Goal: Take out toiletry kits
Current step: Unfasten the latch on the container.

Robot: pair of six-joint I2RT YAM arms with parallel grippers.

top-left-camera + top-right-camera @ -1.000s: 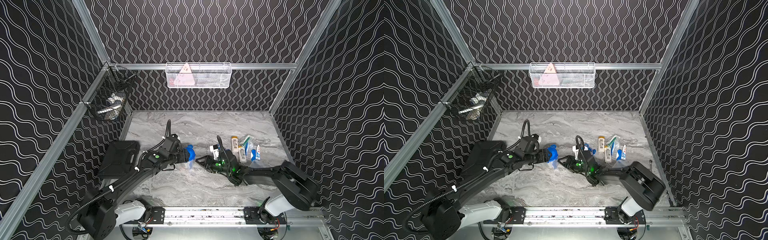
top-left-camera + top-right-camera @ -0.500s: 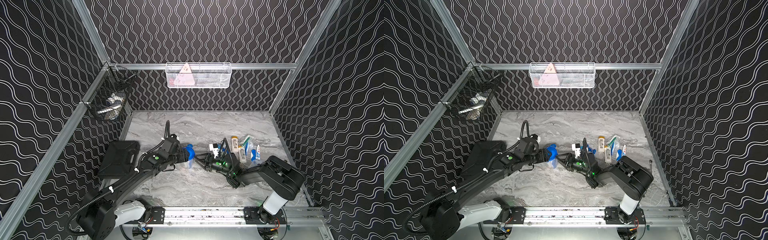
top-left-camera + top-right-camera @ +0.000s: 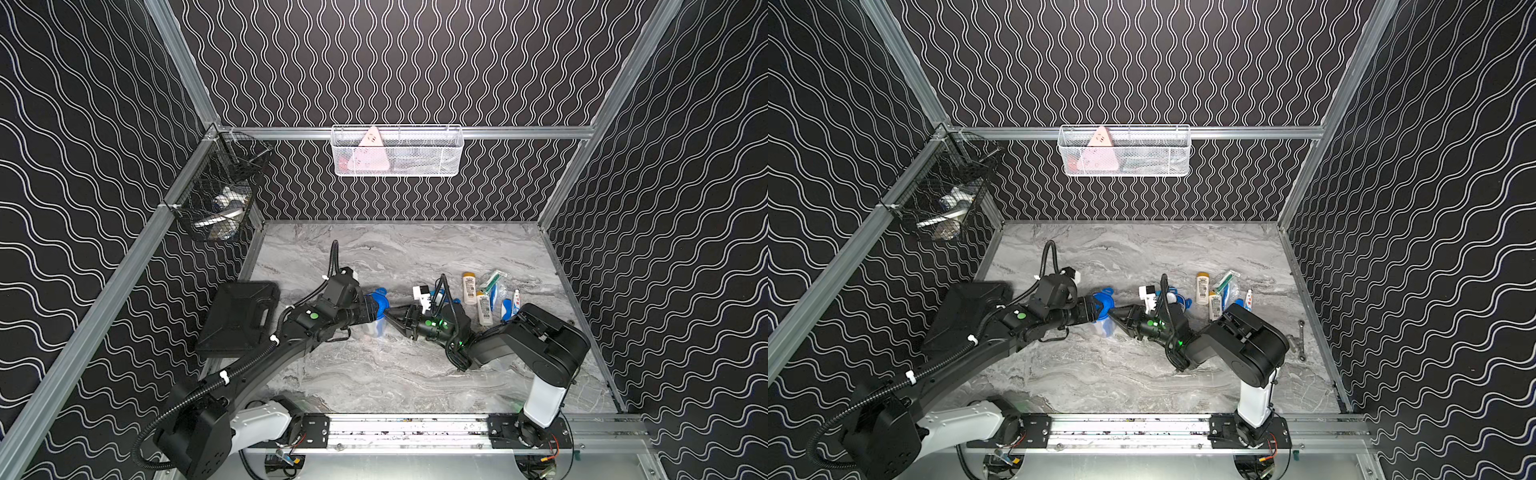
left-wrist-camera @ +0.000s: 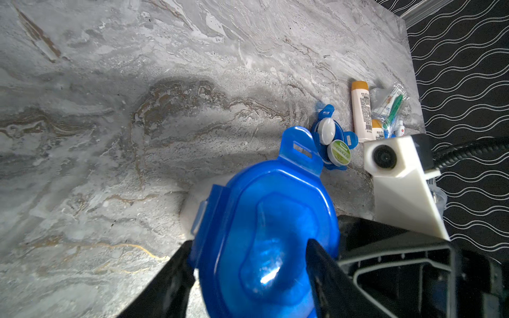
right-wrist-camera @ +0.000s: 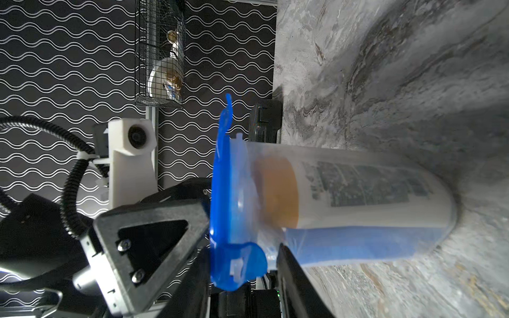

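A clear cup (image 3: 375, 329) with a blue lid (image 4: 264, 234) stood upright near the middle of the desk (image 3: 395, 374). A bottle (image 5: 358, 192) with an orange cap showed inside it. The left gripper (image 4: 249, 246) held the lid, one finger pressed on each side. The right gripper (image 5: 243, 258) was on the cup's other side, its two fingers on both sides of a small tab (image 5: 239, 265) on the lid's rim; whether they pinched it could not be told. A second blue lid (image 4: 326, 111) lay flat nearer the desk's right edge, with small bottles (image 3: 469, 286) just beside it. A black case (image 3: 239, 318) lay at the left edge.
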